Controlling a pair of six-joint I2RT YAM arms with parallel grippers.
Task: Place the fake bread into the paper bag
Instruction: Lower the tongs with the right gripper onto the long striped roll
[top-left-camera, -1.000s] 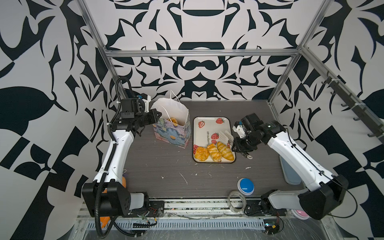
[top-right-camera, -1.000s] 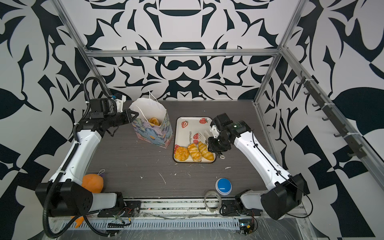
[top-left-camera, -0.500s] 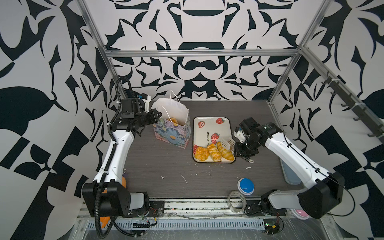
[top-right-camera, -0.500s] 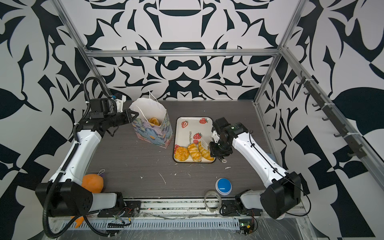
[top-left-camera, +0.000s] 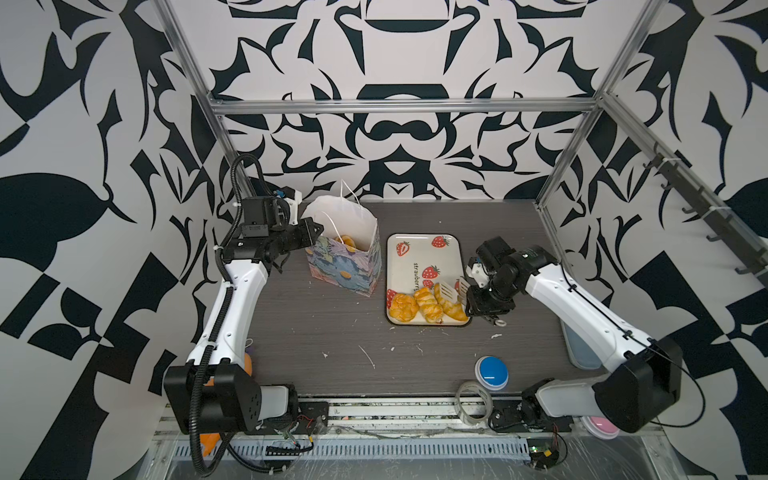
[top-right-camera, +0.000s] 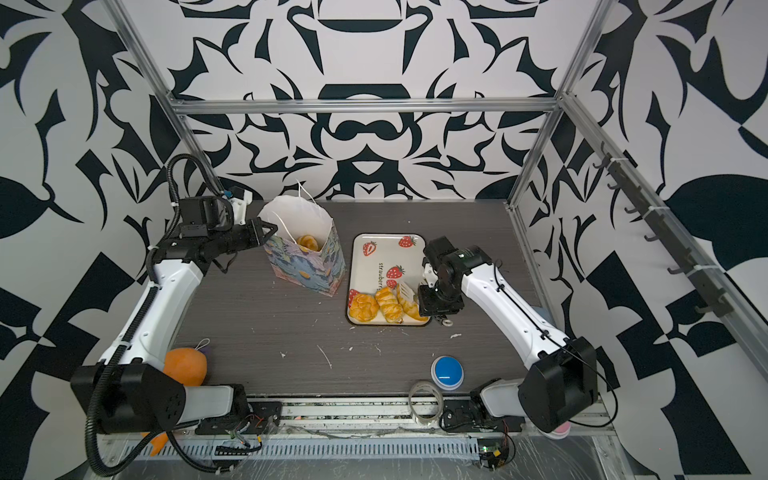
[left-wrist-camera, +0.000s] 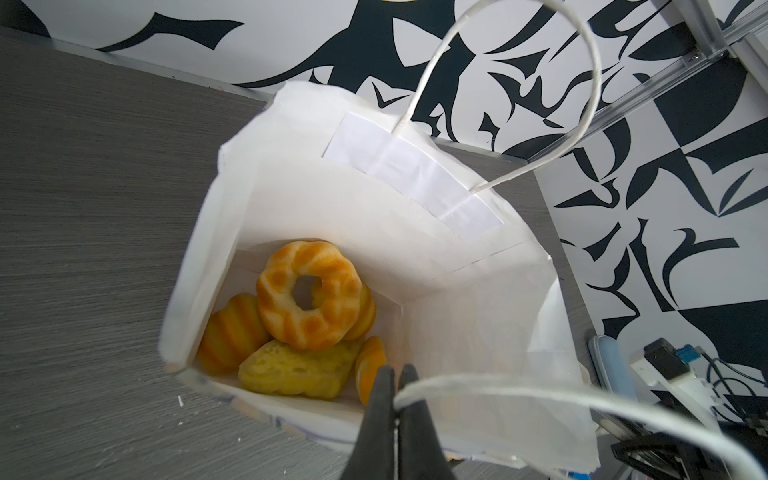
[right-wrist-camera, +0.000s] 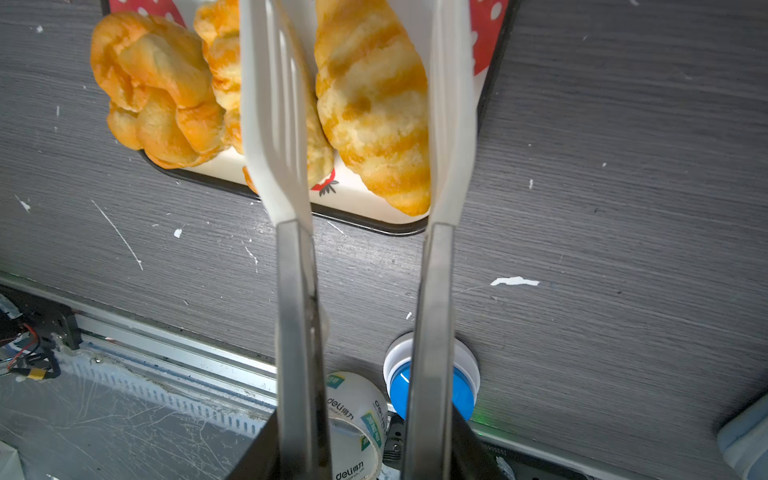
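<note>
The flowered paper bag (top-left-camera: 345, 266) stands open at the back left. My left gripper (left-wrist-camera: 397, 372) is shut on its near cord handle (left-wrist-camera: 519, 388) at the rim. Inside lie several pieces of fake bread, a ring (left-wrist-camera: 309, 295) on top. Three more pieces sit at the front of the strawberry tray (top-left-camera: 424, 249): a knotted bun (right-wrist-camera: 153, 91), a middle pastry (right-wrist-camera: 222, 62) and a croissant (right-wrist-camera: 370, 108). My right gripper (top-left-camera: 484, 299) holds white-tipped metal tongs (right-wrist-camera: 274, 124). Their blades stand apart on either side of the croissant.
A blue-topped round lid (top-left-camera: 491, 372) and a tape roll (top-left-camera: 473, 403) lie at the front right, below the tray. An orange plush toy (top-right-camera: 185, 365) sits by the left arm's base. A grey-blue pad (top-left-camera: 577, 353) lies along the right edge.
My right arm has moved toward the front end of the tray and the tong blades have spread apart around the croissant. The left gripper and bag have not moved.
</note>
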